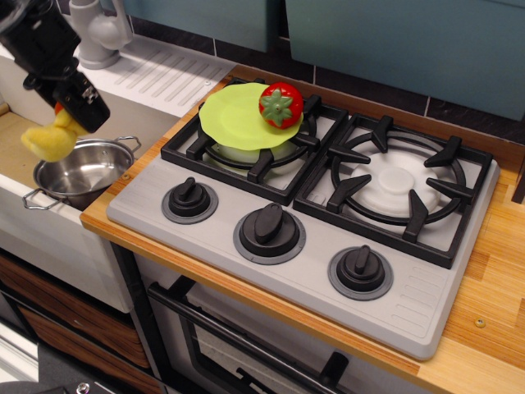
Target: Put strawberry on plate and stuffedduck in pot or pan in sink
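Note:
The red strawberry [281, 104] with a green leaf cap sits on the right edge of the lime-green plate [238, 116], which rests on the stove's left burner. The steel pot [82, 172] stands in the sink [20, 148] at the left. My black gripper [64, 113] is shut on the yellow stuffed duck [51, 138] and holds it in the air just above the pot's far left rim. The duck's orange beak is mostly hidden by my fingers.
A grey faucet [96, 31] and ribbed white drainboard [160, 74] lie behind the sink. The grey stove [312, 222] has two black burner grates and three knobs. A wooden counter edge [123, 176] separates sink from stove.

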Controlling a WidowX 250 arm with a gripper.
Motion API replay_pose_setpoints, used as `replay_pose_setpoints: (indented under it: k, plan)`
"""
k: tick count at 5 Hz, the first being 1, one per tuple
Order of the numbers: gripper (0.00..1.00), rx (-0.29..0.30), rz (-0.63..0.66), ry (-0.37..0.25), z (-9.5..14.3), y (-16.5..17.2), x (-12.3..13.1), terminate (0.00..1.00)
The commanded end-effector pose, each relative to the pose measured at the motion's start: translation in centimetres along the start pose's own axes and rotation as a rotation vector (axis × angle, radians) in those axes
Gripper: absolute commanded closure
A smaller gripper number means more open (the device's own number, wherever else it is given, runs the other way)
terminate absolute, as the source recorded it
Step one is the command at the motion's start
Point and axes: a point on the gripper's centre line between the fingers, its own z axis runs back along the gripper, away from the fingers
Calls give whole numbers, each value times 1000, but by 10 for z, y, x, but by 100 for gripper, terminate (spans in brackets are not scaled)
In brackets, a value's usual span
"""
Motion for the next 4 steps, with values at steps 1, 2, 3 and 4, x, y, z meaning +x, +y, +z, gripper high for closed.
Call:
replay_pose_setpoints:
  k: [1, 2, 3, 4]
  plan:
    - [100, 9, -77, -122, -14, 18, 7, 0]
    - [100, 7, -104, -140, -17, 23, 9, 0]
    - [100, 2, -138, -162, -20, 31, 11, 0]
    - [100, -11, -170, -175, -25, 36, 13, 0]
